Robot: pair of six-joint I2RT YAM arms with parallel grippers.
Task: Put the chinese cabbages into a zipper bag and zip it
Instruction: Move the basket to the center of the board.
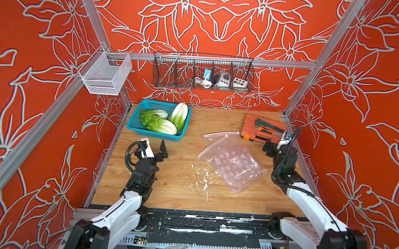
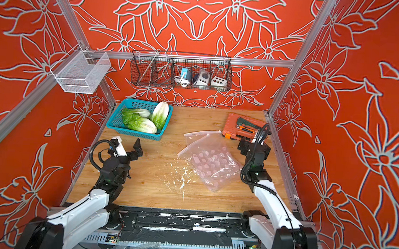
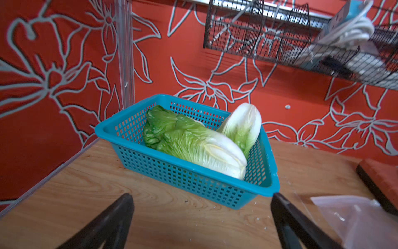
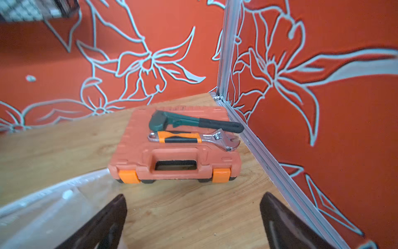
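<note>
Bright, even light fills both top views, with colours saturated on the red walls (image 1: 223, 24); shadows on the table (image 1: 178, 187) lie short and soft beneath the arms. The clear zipper bag (image 1: 234, 165), toward 3 o'clock of the table's centre, throws small white glints. Frame rails (image 1: 21, 147) splay toward the edges (wide-lens stretch). In the wrist views the left gripper (image 3: 202, 195) and right gripper (image 4: 193, 194) show dark and blurred, and the wire rack (image 3: 280, 32) on the 12 o'clock wall is soft.
</note>
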